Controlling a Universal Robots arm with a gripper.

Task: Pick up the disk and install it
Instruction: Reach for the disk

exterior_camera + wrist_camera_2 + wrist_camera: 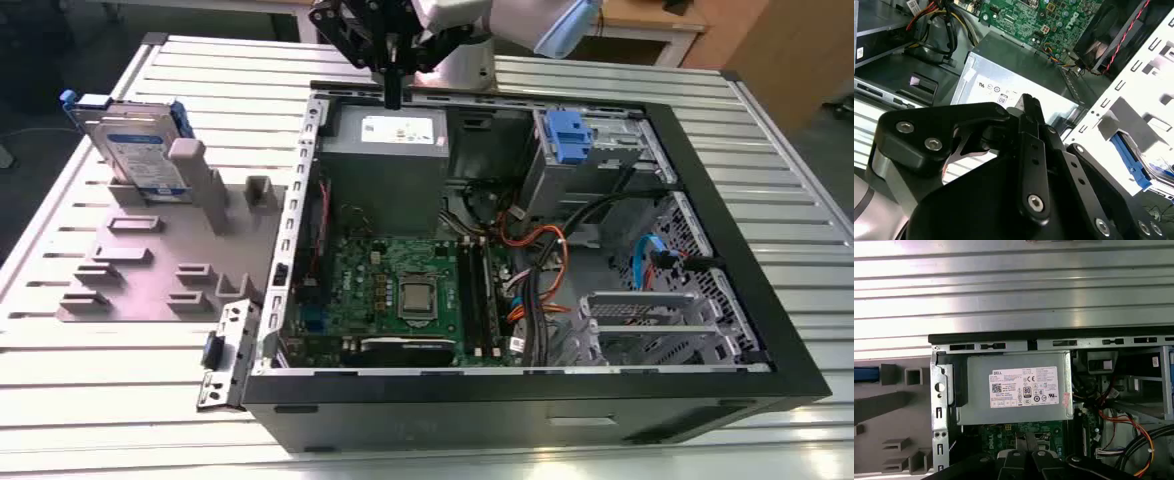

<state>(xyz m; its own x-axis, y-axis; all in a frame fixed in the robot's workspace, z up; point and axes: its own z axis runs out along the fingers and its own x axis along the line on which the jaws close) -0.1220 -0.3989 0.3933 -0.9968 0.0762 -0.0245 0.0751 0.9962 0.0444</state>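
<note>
Disk upright in holder, gripper empty

Motherboard is seen low in the open computer case. Farther back, at the upper left of the exterior view, the disk is stood on edge in the grey holder. At the top centre, the gripper is held over the power supply, well apart from the disk. Its jaws are pressed together on nothing.

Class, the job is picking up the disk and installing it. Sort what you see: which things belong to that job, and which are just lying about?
Belongs: disk, standing in grey holder; gripper, over the power supply; open computer case.
Lying about: motherboard, caged blue-tabbed drive, cables.
</note>
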